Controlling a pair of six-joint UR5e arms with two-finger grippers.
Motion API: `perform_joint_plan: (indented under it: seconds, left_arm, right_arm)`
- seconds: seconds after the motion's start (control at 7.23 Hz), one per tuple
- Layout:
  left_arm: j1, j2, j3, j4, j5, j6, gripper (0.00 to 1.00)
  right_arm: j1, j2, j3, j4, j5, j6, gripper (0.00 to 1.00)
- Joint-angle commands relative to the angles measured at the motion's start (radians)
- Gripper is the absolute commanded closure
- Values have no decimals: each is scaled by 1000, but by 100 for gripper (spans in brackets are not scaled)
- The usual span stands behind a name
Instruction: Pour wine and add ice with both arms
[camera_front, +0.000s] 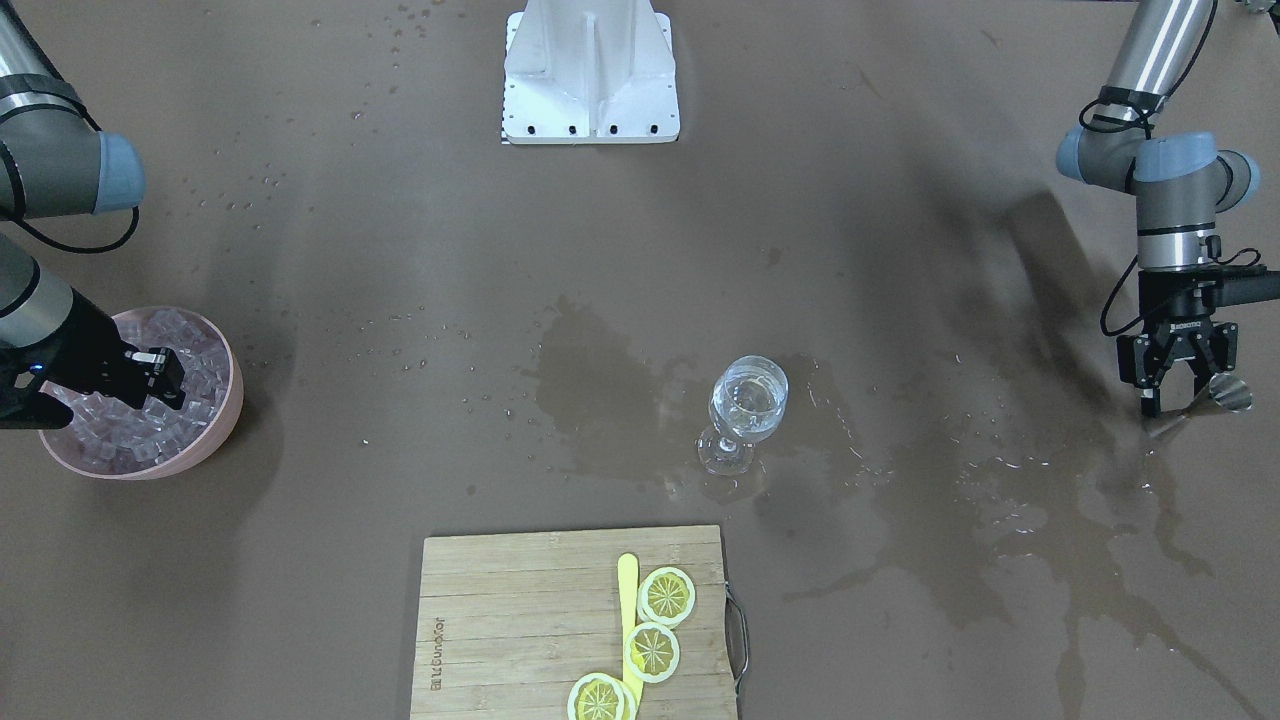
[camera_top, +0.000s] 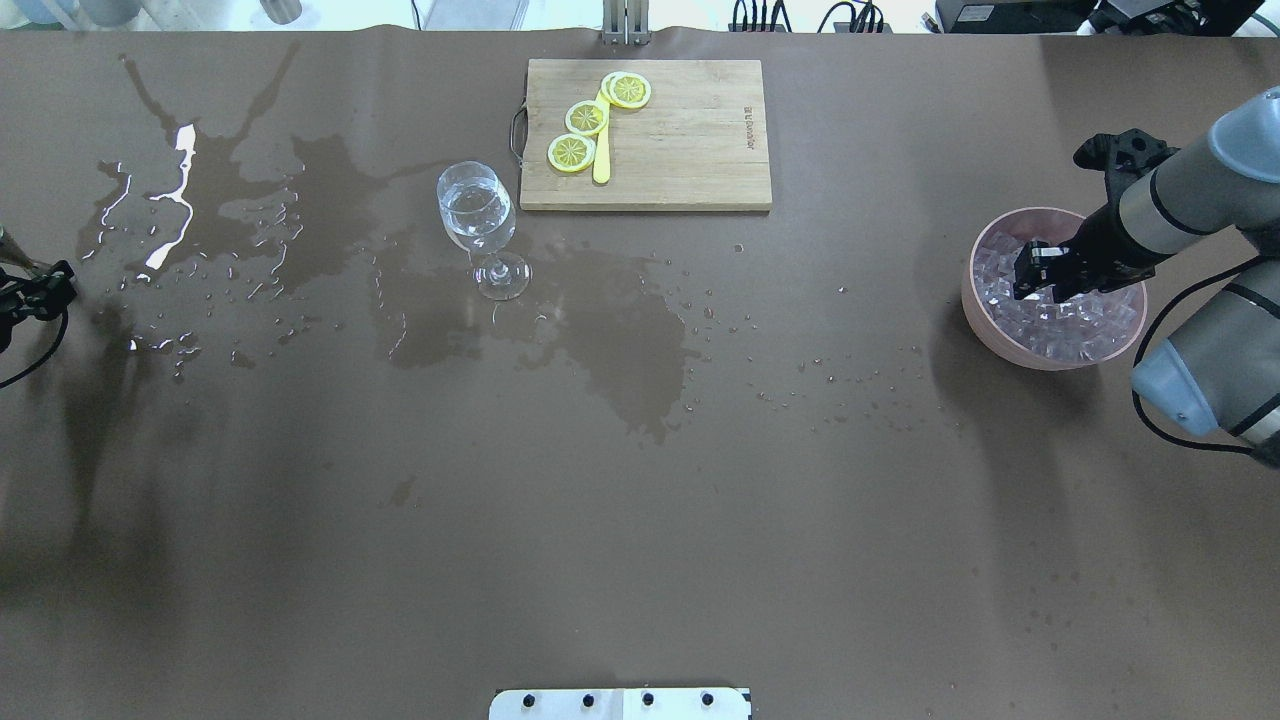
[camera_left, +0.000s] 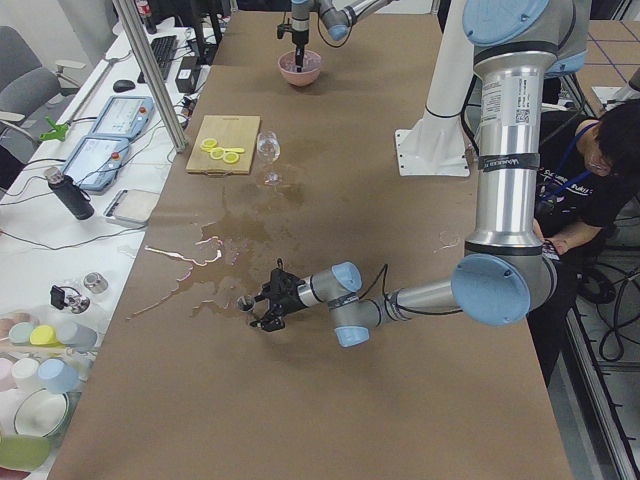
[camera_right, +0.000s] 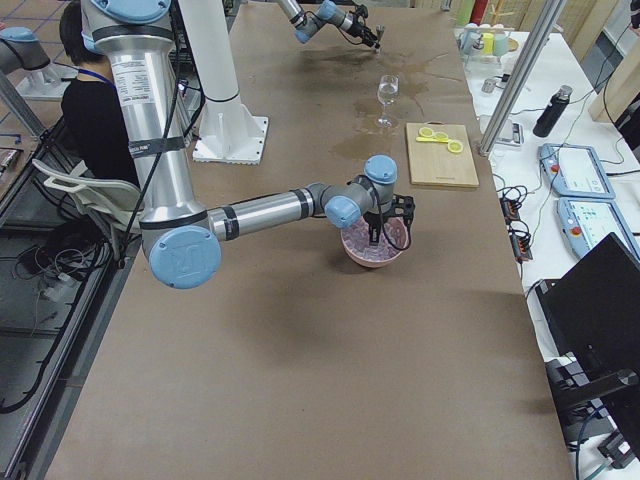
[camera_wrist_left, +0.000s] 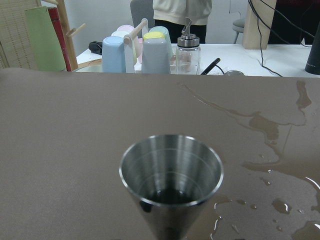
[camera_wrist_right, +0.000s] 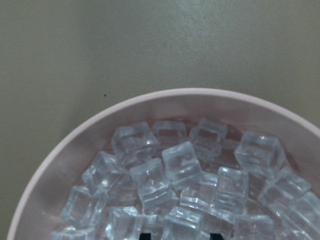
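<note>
A wine glass (camera_front: 748, 400) with clear wine in it stands mid-table, also in the overhead view (camera_top: 478, 212). My left gripper (camera_front: 1178, 395) is shut on a steel jigger (camera_front: 1226, 395), far to the glass's side near the table's end. In the left wrist view the jigger (camera_wrist_left: 171, 172) is upright with only a trace of liquid at its bottom. My right gripper (camera_front: 160, 378) is down in a pink bowl (camera_front: 228, 400) of ice cubes (camera_wrist_right: 182, 165). Its fingertips (camera_wrist_right: 145, 235) stand apart at the lower edge, on either side of one cube. It also shows in the overhead view (camera_top: 1040, 275).
A wooden cutting board (camera_front: 500, 620) with lemon slices (camera_front: 666, 595) and a yellow stick lies at the table's far edge. Wet puddles (camera_front: 1000, 480) spread around the glass and towards the left gripper. The white mount (camera_front: 590, 75) is at the robot's side. Cups and a bottle (camera_wrist_left: 187, 52) stand beyond the table's end.
</note>
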Motion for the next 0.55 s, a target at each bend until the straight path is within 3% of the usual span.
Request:
perform_joint_plan:
  seconds: [0.0, 0.28, 0.42]
  left_arm:
    - [0, -2, 0, 0, -14, 3, 25]
    - [0, -1, 1, 0, -14, 6, 25]
    - [-2, -1, 1, -2, -14, 6, 25]
  right_arm:
    - [1, 2, -2, 0, 0, 0, 74]
    - [15, 6, 1, 0, 7, 0, 97]
    - [51, 11, 17, -8, 29, 0, 100]
